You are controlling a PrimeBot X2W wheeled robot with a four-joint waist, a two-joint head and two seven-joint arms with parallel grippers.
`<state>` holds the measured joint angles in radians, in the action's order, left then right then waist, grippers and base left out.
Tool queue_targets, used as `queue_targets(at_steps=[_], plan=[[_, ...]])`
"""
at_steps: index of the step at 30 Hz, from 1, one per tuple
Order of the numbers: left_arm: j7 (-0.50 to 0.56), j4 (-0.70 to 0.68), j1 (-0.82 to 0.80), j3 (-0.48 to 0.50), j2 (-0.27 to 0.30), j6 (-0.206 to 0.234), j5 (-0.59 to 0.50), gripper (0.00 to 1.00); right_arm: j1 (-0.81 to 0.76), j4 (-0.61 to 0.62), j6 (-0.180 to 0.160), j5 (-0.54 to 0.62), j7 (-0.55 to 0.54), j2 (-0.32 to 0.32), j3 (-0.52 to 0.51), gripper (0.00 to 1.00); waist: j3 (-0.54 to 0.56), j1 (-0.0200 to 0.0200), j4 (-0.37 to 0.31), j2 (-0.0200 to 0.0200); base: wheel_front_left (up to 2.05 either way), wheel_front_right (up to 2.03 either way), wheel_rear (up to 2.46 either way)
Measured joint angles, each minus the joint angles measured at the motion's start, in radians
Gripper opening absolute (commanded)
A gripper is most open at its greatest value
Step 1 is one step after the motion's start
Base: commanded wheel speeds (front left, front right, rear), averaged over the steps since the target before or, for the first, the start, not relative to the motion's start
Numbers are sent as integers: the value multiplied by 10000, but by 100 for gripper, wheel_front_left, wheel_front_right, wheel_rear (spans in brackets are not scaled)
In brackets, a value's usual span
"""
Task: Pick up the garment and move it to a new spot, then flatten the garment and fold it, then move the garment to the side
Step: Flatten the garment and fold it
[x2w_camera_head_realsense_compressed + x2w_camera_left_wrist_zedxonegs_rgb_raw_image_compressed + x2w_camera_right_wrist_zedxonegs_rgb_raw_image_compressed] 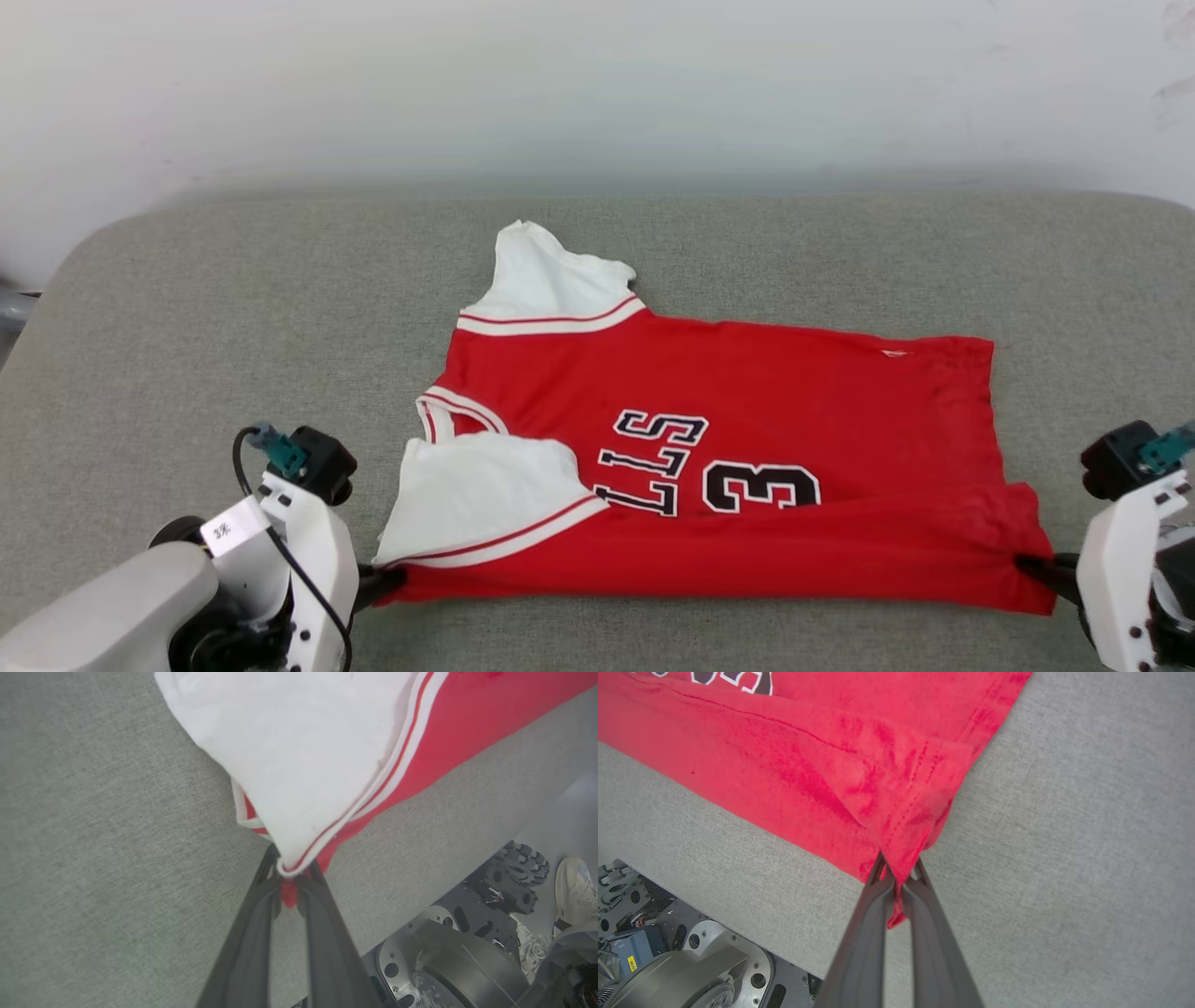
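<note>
Pinching the basketball T-shirt [747,401] at two corners, I have both claws closed on cloth. My left claw [385,581] is clamped on the near corner at the collar end, where the near white sleeve [476,495] and the red body bunch together. In the left wrist view a nub of red fabric pokes back between its fingers [247,942]. My right claw [1032,565] is squeezed even tighter on the near hem corner, and the stitched hem puckers into folds just ahead of its fingers [864,952].

The shirt stretches straight from one claw to the other and spreads away beyond them, flat on the grey cloth-covered desk [187,308]. Its collar end is on my left claw's side and its hem on my right claw's side.

A long flap of red cloth runs between the two claws, folded over the front, and it hides the near part of the black, white-edged lettering [653,462] and the "3" [761,487]. The far white sleeve [541,280], trimmed in red and white stripes, sticks out well beyond my left claw. The red body lies mostly smooth, with small creases near the hem.
</note>
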<state>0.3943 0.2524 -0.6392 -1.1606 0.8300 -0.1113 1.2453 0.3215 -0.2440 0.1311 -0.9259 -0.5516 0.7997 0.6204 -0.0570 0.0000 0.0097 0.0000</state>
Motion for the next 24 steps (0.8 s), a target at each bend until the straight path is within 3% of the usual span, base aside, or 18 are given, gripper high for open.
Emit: queue_targets(at_steps=[8,14,21,22,23,24], plan=[[-213,-970,662,-128,414,453,73,0,-877,418,2,-190,-261,337,-754,0,16,-1,47,0,0,0,0],[-188,-520,672,-265,96,579,-27,0,-958,-12,0,-4,-493,-286,-928,0,-351,0,48,0,0,0,0],[-297,439,741,-282,-314,360,119,0,-905,-909,2,485,-293,-865,-836,0,-582,0,17,0,0,0,0],[-374,520,770,-244,-357,345,199,32,-906,-968,0,479,-182,-943,-867,24,-564,0,20,0,0,0,0],[-462,583,786,-228,-387,324,211,100,-908,-1012,0,485,-21,-1012,-895,86,-538,0,20,0,0,0,0],[-583,617,788,-188,-397,324,180,100,-907,-1039,2,571,194,-1051,-934,100,-504,0,20,0,0,0,0]])
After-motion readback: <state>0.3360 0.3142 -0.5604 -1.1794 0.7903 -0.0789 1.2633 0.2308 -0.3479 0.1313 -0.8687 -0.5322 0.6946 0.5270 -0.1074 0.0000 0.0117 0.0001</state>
